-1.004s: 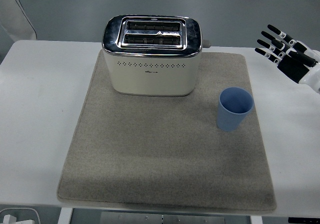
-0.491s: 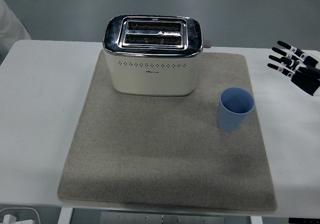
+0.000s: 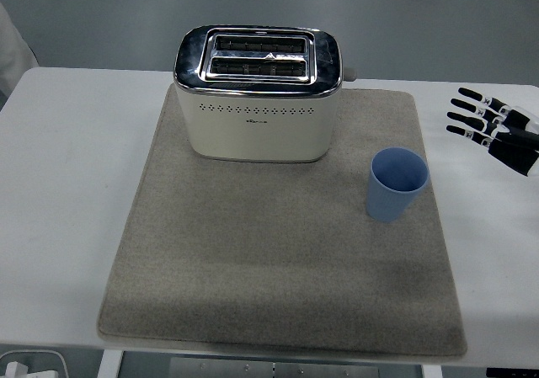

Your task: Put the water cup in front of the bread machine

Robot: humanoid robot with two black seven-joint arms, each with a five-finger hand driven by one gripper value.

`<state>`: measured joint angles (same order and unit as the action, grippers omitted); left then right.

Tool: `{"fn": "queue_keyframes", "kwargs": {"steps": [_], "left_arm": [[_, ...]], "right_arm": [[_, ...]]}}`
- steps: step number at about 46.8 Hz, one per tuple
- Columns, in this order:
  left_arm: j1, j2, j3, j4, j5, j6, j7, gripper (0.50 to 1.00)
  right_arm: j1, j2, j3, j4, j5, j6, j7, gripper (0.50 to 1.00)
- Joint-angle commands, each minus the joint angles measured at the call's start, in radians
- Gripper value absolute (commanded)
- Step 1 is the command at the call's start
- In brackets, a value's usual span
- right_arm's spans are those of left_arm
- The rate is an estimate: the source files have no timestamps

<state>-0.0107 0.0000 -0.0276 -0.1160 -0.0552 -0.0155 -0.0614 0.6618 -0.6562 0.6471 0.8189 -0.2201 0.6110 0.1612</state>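
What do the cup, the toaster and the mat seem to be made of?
Blue cup: probably plastic, with a matte, even colour and thin wall. Toaster: polished metal top that mirrors its surroundings, over a cream shell, plastic or painted metal. Mat: grey felt-like fabric, dull and slightly fuzzy.

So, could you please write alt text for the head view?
A blue cup stands upright on a grey mat, right of and slightly nearer than a cream two-slot toaster. The robot's right hand, fingers spread, hovers at the right edge, holding nothing.
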Motion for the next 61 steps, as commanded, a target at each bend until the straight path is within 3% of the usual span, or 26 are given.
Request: {"fn": "queue_keyframes", "kwargs": {"steps": [1, 25, 61], "left_arm": [[0.0, 0.0, 0.0, -0.001, 0.0, 0.0, 0.0, 1.0], [0.0, 0.0, 0.0, -0.001, 0.0, 0.0, 0.0, 1.0], [0.0, 0.0, 0.0, 0.001, 0.0, 0.0, 0.0, 1.0]], "right_arm": [[-0.016, -0.02, 0.005, 0.043, -0.008, 0.0, 0.001, 0.928], [-0.09, -0.088, 0.006, 0.129, -0.01, 0.0, 0.015, 0.928], [-0.179, -0.1, 0.062, 0.155, 0.01, 0.0, 0.017, 0.928]]}}
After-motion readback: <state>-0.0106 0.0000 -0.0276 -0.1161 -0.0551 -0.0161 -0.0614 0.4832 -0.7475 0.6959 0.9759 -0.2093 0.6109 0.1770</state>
